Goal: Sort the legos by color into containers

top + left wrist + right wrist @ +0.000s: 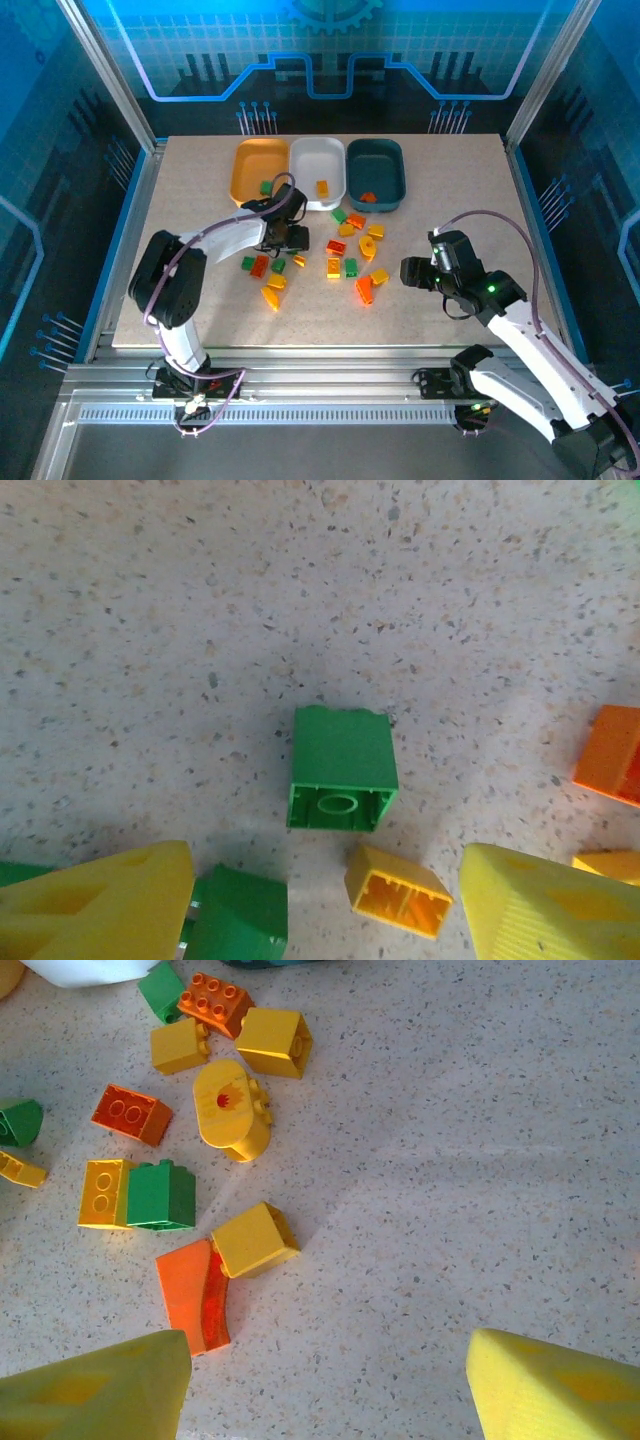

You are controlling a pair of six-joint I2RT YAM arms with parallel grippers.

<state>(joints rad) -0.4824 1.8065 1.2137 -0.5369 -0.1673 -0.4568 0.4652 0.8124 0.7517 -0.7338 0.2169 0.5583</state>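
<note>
Left gripper [327, 858]: jaws wide, nothing held. Small yellow brick [398, 890] lies on the table [150, 630] between the fingers, touching neither. Second green brick [238, 920] sits just beside one finger [100, 905].

Key relation: green brick [342, 780] is just ahead of the tips and centred on the gap. It's tipped on its side, hollow underside facing the wrist camera. Roughly square, no real long axis. Side walls run near parallel to the fingers, slight skew.

My read: short move forward and down, then close across the side walls. The yellow brick may get swept along.

Right gripper [330, 1338]: also wide and empty, over bare table. Its nearest pieces are a yellow block [252, 1240] touching an orange-red slope [192, 1295], ahead-left of it. The left arm is the nearer one for the green brick.

Farther out: orange tray [252, 160] holds a green piece and lies beyond the left gripper, so it's the likely drop. White tray [316, 158] and teal tray [380, 162] are to its right.
</note>
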